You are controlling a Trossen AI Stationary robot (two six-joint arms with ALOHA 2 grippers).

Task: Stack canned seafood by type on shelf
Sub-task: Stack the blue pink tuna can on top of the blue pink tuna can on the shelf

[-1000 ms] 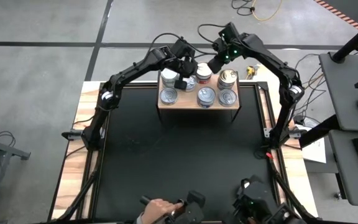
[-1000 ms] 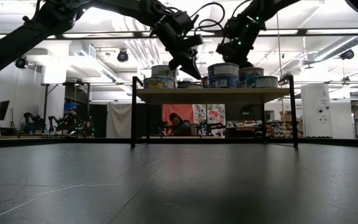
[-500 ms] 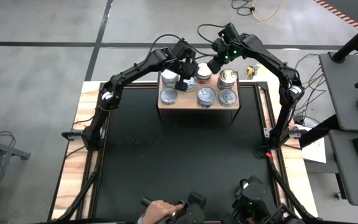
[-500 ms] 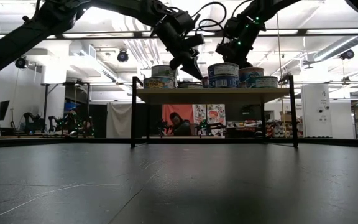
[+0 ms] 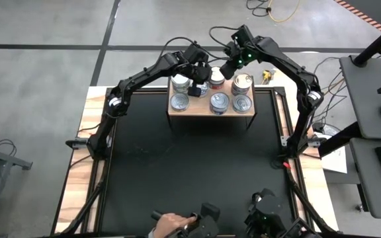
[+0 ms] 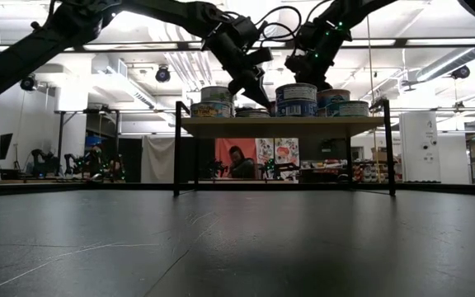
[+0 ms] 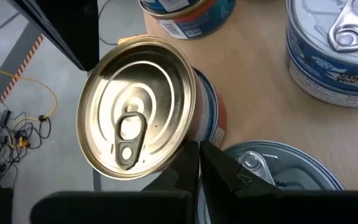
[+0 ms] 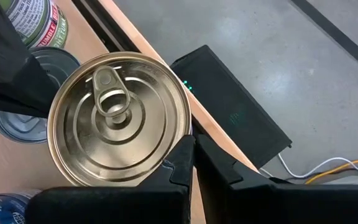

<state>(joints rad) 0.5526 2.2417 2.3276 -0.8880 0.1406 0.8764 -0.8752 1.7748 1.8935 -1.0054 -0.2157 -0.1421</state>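
Near the top centre of the high view, the shelf carries the cans in two rows. Since a second ago the left gripper has moved only slightly, its fingers pressed together and empty. Right gripper has barely moved; it too is closed on nothing, beside a gold-topped can. One green label reads partly "BUMBLE"; other print is too small to tell.

Desk: black top, carries the shelf at its far edge.
Shelf: light wood (dark legs), carries tins, some stacked.
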